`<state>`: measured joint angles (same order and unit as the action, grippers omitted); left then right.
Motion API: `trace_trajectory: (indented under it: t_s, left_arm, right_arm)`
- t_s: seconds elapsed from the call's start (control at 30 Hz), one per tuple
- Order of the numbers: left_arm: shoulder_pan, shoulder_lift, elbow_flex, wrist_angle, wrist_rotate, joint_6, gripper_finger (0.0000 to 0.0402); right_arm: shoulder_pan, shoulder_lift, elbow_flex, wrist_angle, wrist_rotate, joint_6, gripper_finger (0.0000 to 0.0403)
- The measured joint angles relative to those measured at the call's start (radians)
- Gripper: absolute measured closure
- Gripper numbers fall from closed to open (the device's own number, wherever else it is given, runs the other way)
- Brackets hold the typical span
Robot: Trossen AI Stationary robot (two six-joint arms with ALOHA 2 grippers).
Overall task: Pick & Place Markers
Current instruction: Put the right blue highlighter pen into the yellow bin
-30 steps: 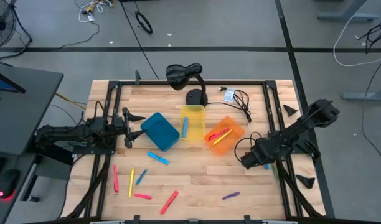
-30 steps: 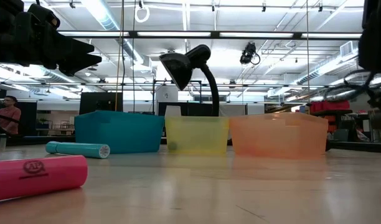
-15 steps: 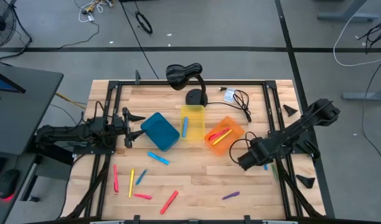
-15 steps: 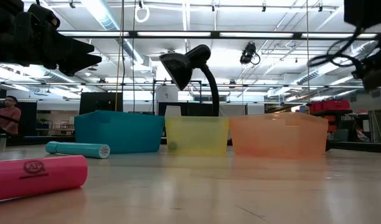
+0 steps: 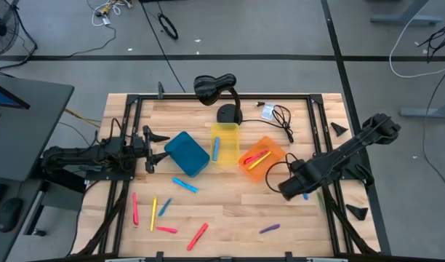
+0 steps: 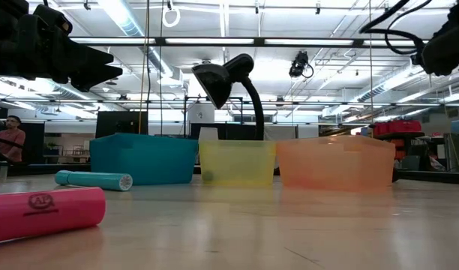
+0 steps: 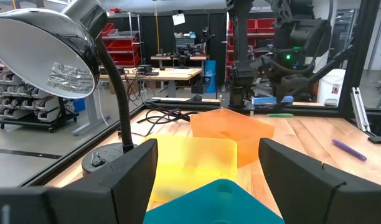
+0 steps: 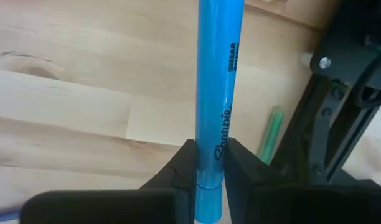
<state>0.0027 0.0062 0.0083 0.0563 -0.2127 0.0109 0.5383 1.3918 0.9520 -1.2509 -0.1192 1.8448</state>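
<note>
Jaws around blue marker [image 8: 217, 93]; orange bin [image 5: 262, 158] with markers

I am looking into a robotics lab or workshop hall: an open ceiling with strip lights [image 6: 124, 19] and exposed ducts, a grey concrete floor [image 5: 251, 29] with loose cables, red parts bins [image 7: 119, 46] on shelving, workbenches [image 7: 178, 73] behind, and a black frame [image 5: 222, 96] edging my wooden table [image 5: 230, 211].

My right claw [image 8: 206, 163] pinches a blue marker [image 8: 218, 93], held lengthwise. A green marker [image 8: 269, 135] lies on the counter [image 8: 84, 93] just beside it. Red [image 5: 198, 235], yellow [image 5: 153, 214], blue [image 5: 185, 185] and purple [image 5: 269, 228] markers lie scattered farther off.
</note>
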Motion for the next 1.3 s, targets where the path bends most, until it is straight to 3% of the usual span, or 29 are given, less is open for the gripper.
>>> trace_trajectory:
  t_s: [0.37,0.73,1.3]
  left_arm:
    - [0.0,0.0,0.0,0.0,0.0,0.0,0.0115]
    - [0.0,0.0,0.0,0.0,0.0,0.0,0.0115]
    - [0.0,0.0,0.0,0.0,0.0,0.0,0.0115]
  right_arm:
    - [-0.034,0.023,0.026,0.0,0.033,0.051,0.0354]
    - [-0.216,0.175,0.227,0.001,0.061,0.033,0.0354]
    - [-0.376,0.4,0.547,0.007,0.146,-0.068,0.0354]
